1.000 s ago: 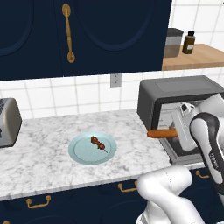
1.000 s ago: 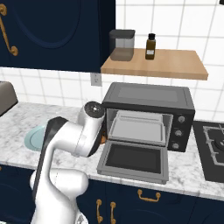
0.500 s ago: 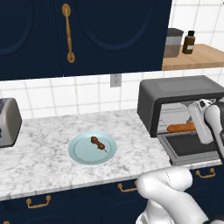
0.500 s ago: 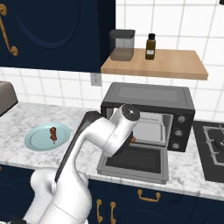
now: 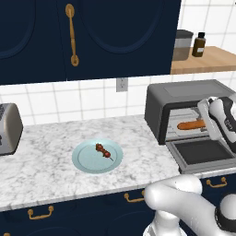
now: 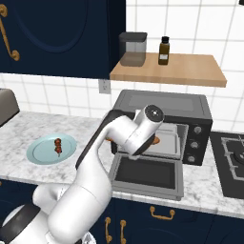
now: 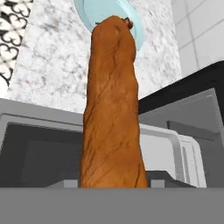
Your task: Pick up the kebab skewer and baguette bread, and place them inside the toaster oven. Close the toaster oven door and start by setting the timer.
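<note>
the baguette bread (image 5: 191, 125) is held crosswise in front of the open toaster oven's mouth, not yet inside, and in the hand view it runs straight up from the bottom edge, and the gripper (image 5: 206, 120) looks clenched on the middle of the loaf, though the fingertips themselves are hidden behind it. held by the middle, the loaf is crosswise to the opening, so no end leads in. the toaster oven door (image 6: 148, 174) hangs flat open at 6 o'clock of the cavity, leaving the mouth free. i judge the loaf is about to be set down; it is not yet let go.

the kebab skewer (image 5: 103, 150) lies on the light blue plate (image 5: 85, 159) on the marble counter (image 5: 41, 170), well apart at 9 o'clock of the oven, so it is the next thing to fetch. the oven's knobs (image 6: 194, 144) sit at 3 o'clock of the cavity. a silver toaster (image 5: 9, 128) stands at the counter's far 9 o'clock end.
</note>
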{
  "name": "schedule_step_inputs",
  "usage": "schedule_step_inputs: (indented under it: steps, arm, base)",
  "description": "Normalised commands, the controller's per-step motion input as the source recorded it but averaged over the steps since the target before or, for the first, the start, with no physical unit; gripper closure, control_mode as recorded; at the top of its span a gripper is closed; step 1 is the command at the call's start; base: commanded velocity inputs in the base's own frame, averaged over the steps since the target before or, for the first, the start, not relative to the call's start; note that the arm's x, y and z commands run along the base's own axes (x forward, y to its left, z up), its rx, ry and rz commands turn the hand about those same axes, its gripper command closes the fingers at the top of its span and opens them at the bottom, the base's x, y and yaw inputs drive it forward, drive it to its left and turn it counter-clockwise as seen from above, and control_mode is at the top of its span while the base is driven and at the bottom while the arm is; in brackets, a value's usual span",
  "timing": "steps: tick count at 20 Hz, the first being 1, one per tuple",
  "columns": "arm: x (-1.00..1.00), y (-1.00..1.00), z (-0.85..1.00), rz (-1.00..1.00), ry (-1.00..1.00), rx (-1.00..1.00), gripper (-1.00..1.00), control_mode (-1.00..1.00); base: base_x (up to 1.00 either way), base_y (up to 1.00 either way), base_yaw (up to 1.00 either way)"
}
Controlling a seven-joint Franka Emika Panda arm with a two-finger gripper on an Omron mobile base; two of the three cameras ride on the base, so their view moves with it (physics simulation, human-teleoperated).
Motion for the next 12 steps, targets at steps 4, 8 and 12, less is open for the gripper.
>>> schedule_step_inputs:
  steps: [4,8,12]
  arm:
    - [0.35,-0.14,-0.15,-0.01,-0.18,-0.05,1.00,-1.00]
    - [0.30,-0.14,-0.23,-0.01,-0.16,-0.04,1.00,-1.00]
    - [0.21,-0.31,-0.16,-0.03,-0.05,-0.04,1.00,-1.00]
  base:
    - [0.00,0.00,0.00]
    - [0.00,0.00,0.00]
    - [0.00,0.00,0.00]
